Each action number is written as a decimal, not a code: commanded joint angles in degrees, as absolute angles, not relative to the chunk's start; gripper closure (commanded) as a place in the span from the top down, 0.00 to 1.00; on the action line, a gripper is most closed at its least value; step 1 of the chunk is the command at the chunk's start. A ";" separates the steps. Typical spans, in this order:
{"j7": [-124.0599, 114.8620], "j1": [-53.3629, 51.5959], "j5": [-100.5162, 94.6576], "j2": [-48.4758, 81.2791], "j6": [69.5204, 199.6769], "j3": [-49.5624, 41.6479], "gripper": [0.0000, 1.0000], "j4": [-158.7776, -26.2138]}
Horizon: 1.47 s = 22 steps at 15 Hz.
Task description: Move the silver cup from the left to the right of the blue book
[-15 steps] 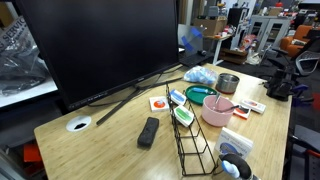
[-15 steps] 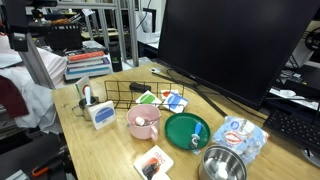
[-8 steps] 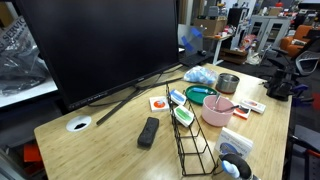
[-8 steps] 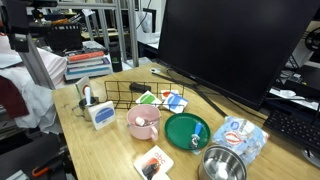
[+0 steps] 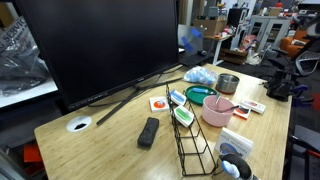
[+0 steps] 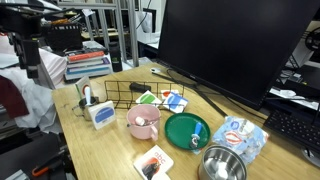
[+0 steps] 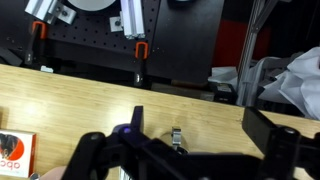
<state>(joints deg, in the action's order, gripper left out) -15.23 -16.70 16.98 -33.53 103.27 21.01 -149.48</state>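
Note:
The silver cup (image 5: 228, 83) is a short shiny metal cup. It stands near the table's end beside the teal bowl (image 5: 198, 95) and a blue plastic bag (image 5: 200, 74). It also shows at the front edge in an exterior view (image 6: 222, 163). The small blue book (image 6: 176, 100) lies flat between the teal bowl (image 6: 187, 130) and the monitor foot. My gripper (image 7: 200, 130) is open and empty above bare wood, its dark fingers wide apart. It shows as a dark shape high at the far table end in an exterior view (image 6: 33, 55), far from the cup.
A pink bowl (image 6: 142, 121) with a spoon stands beside the teal bowl. A black wire rack (image 5: 195, 140), a black remote (image 5: 148, 132), a red-and-white card (image 6: 153, 162) and a metal mug with a utensil in it lie on the table. A large monitor (image 5: 100, 45) fills the back.
The arm and gripper have moved a little lower at the top left of an exterior view. The things on the table have not moved.

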 commanded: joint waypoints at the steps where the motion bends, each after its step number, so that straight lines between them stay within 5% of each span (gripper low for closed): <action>1: -16.56 -17.94 20.19 -30.28 110.72 21.60 1.00 -152.43; 9: -16.72 -18.63 19.04 -29.96 110.92 21.18 1.00 -152.47; 22: -29.97 -19.77 18.49 -14.01 143.33 26.08 1.00 -159.74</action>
